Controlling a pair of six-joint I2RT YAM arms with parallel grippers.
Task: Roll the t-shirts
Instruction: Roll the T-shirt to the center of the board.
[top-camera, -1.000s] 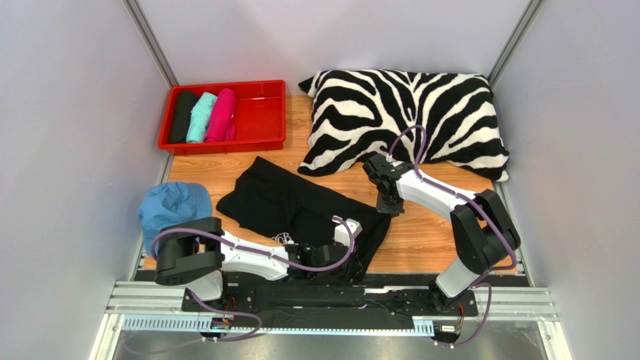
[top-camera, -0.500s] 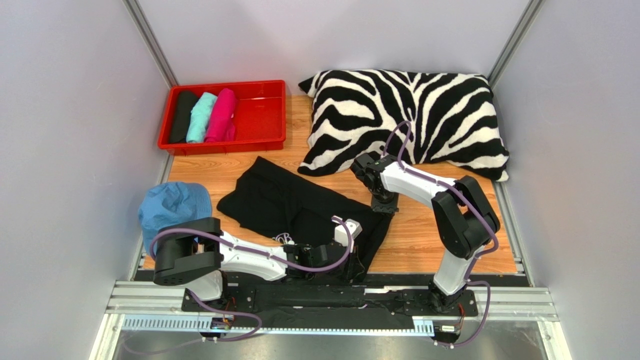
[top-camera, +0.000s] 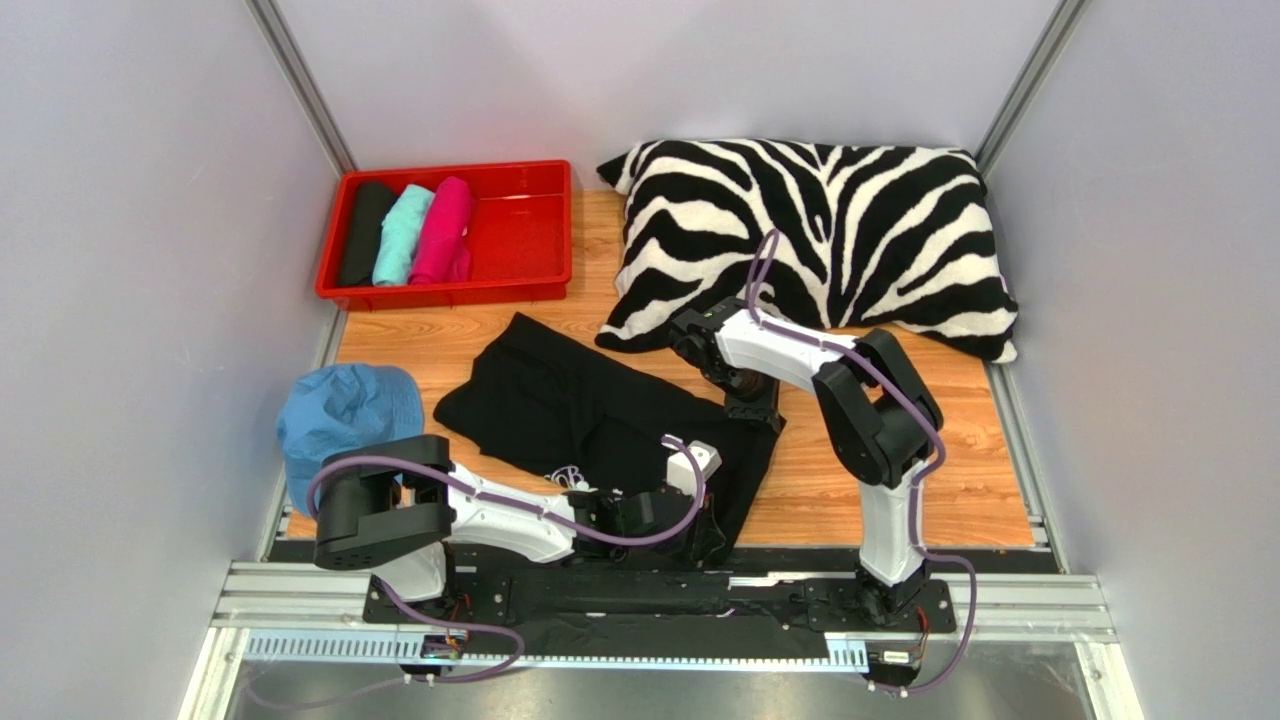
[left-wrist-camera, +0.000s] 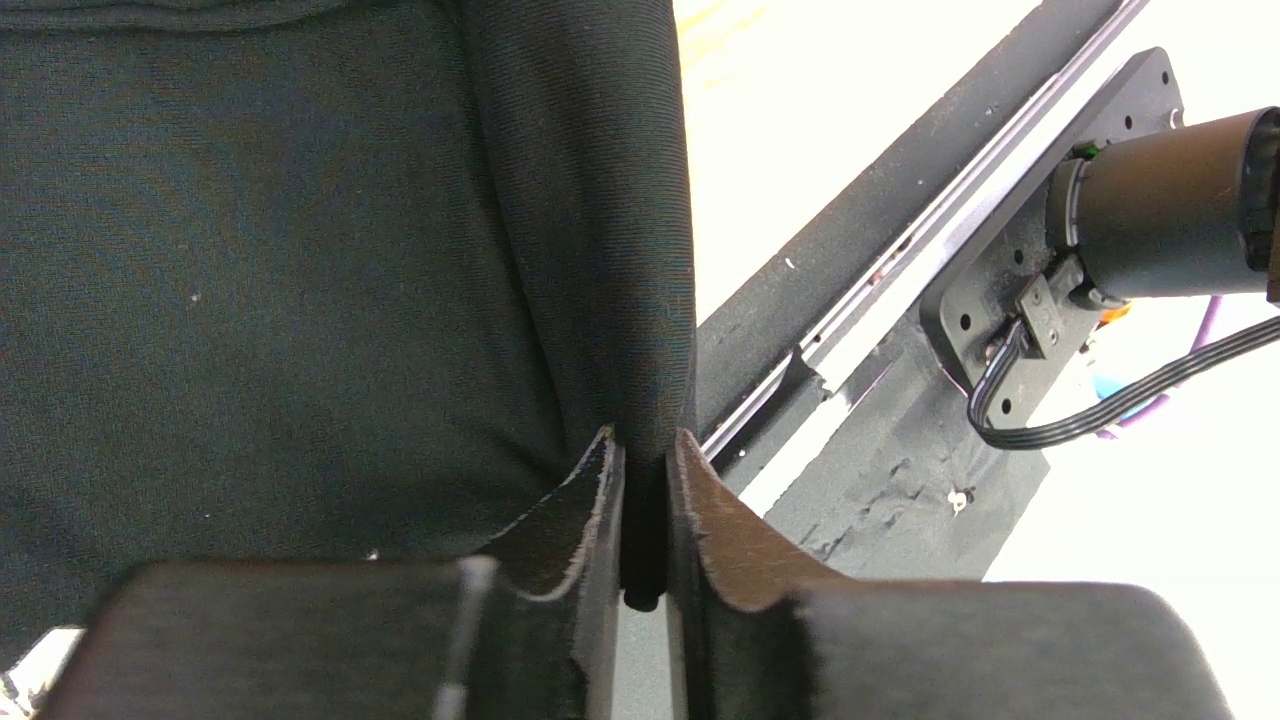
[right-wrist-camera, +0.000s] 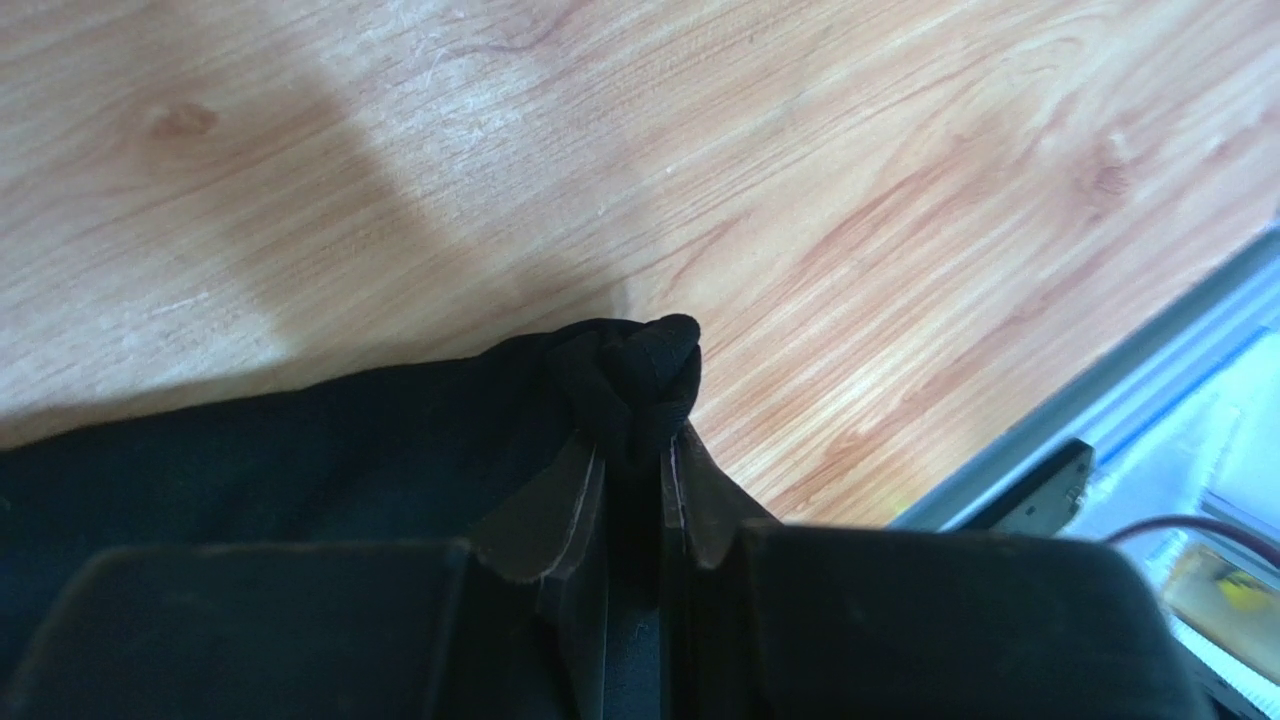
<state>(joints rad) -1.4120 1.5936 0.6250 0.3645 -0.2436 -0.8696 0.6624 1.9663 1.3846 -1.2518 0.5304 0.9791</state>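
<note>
Top external: one large black tee (top-camera: 559, 402) lies flat, both jaws pinched tight on it, left gripper (left-wrist-camera: 643, 462) at its near edge, right gripper (right-wrist-camera: 634, 444) at its right corner; three rolled tees (top-camera: 403, 233), one red tray (top-camera: 529, 170).

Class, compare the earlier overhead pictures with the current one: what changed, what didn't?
The right gripper, shut on a corner of the large black cotton t-shirt, turned nearly in place. The left gripper stayed clamped on the shirt's near edge; red plastic tray, rolled tees and zebra-striped pillow stayed put.
</note>
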